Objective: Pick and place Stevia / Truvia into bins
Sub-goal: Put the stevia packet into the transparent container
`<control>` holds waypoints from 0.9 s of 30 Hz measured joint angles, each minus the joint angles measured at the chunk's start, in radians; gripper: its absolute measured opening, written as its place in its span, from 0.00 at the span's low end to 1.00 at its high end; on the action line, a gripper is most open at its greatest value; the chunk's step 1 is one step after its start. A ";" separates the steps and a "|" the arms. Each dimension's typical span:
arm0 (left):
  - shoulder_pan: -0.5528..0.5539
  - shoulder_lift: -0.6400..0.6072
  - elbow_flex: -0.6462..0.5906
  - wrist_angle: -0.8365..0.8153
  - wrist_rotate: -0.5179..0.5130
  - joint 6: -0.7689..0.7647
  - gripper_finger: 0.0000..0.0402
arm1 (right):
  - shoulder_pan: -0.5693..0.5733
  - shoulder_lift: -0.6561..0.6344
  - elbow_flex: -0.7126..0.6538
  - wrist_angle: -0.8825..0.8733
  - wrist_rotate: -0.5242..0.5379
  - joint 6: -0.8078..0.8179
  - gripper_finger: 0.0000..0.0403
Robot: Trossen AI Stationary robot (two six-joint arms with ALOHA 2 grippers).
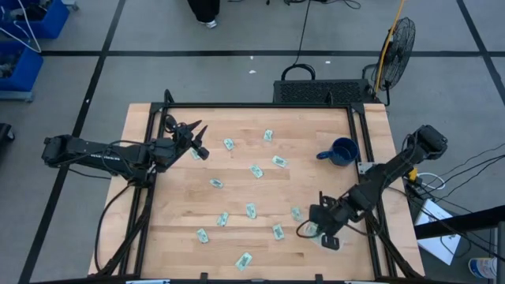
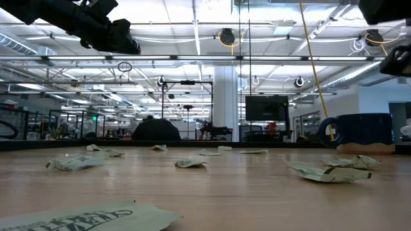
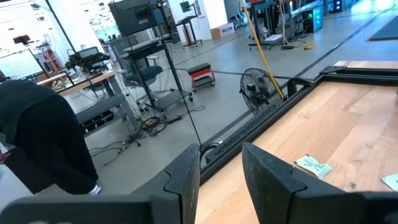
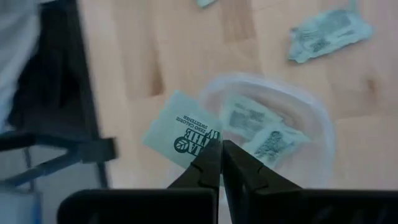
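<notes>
Several pale green and white Stevia sachets lie flat and scattered over the wooden table. The clear shallow bin stands near the table's near right corner, with two sachets inside it. My right gripper hangs just above the bin's rim, shut on one sachet. In the high view it shows at the near right. My left gripper is open and holds nothing. It hovers raised over the table's far left part. My right gripper pinches one sachet by its edge between the two fingertips, coming from above and pointing down. The sachet is lifted clear and sticks out sideways from the fingers, over the bin's rim and the table beside it.
A dark blue mug stands at the far right of the table. A black frame runs along the table's edges. A fan and a black crate stand on the floor beyond the far edge. A person in dark clothes shows in the left wrist view.
</notes>
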 joint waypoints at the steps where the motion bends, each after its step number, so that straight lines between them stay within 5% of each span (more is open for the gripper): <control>1: 0.000 0.000 0.000 0.000 0.000 0.000 0.32 | 0.009 0.000 -0.015 0.006 0.009 0.008 0.00; 11: 0.000 0.000 0.000 -0.015 0.000 -0.030 0.32 | 0.031 0.000 -0.137 0.074 0.019 0.025 0.01; 21: 0.000 0.000 0.000 -0.016 0.003 -0.068 0.32 | 0.031 0.000 -0.139 0.082 0.024 0.025 0.16; 27: 0.013 0.000 0.000 -0.015 0.182 -0.155 0.32 | 0.018 -0.001 -0.139 0.150 0.099 -0.009 0.19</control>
